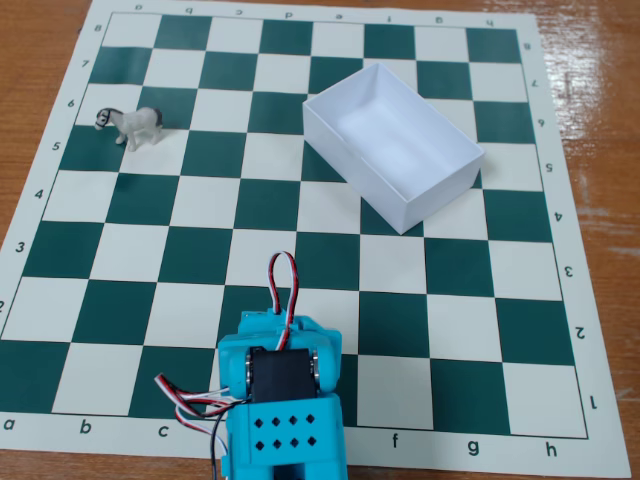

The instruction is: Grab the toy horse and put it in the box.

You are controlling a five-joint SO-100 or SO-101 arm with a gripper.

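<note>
While standing upright, toy horse [133, 125] | likely light, rigid, slippery plastic | grasp across torso | box [392, 142] empty | gripper state: cannot tell, fingers unseen

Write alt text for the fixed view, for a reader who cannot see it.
A tiny toy horse stands upright at the left of a green-and-white chessboard mat, far from an empty white box at the upper right. A turquoise robot arm sits at the bottom edge; its gripper isn't visible.
</note>
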